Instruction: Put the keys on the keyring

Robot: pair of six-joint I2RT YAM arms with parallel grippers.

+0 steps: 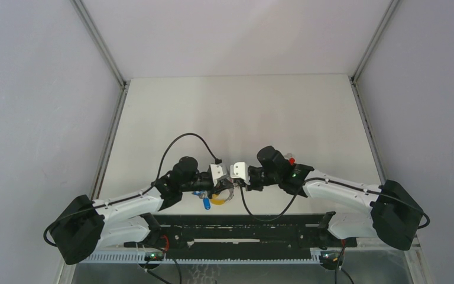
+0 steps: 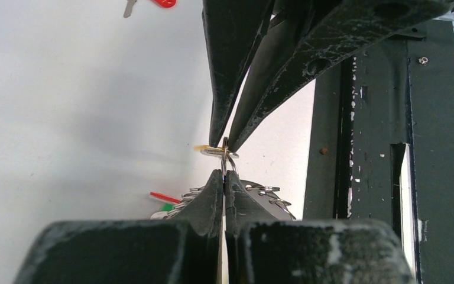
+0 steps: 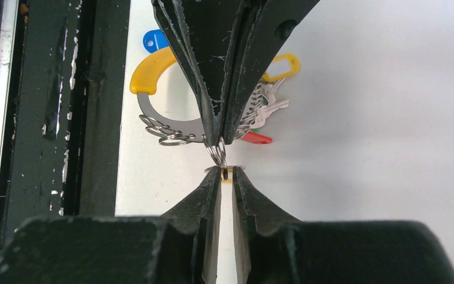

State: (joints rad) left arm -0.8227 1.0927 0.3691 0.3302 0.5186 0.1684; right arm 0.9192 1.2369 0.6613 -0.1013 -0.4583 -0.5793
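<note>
My two grippers meet tip to tip over the table's near middle. The left gripper [image 2: 224,173] is shut on a small split ring [image 3: 216,152] of the keyring [image 3: 148,71], a grey arc with a yellow part that lies below the tips [image 1: 217,200]. It carries blue [image 3: 153,40], yellow-tagged [image 3: 281,65] and red [image 3: 255,137] keys. The right gripper [image 3: 226,171] shows a narrow gap between its fingers. A yellow-headed key [image 2: 202,148] lies edge-on across its tips at the split ring. A loose red key [image 2: 164,2] lies on the table by the right arm [image 1: 291,160].
A black slotted rail [image 1: 236,231] runs along the near edge, close beside the keyring [image 2: 378,148]. A black cable [image 1: 183,139] loops above the left arm. Grey walls close in the white table [image 1: 242,106] on three sides.
</note>
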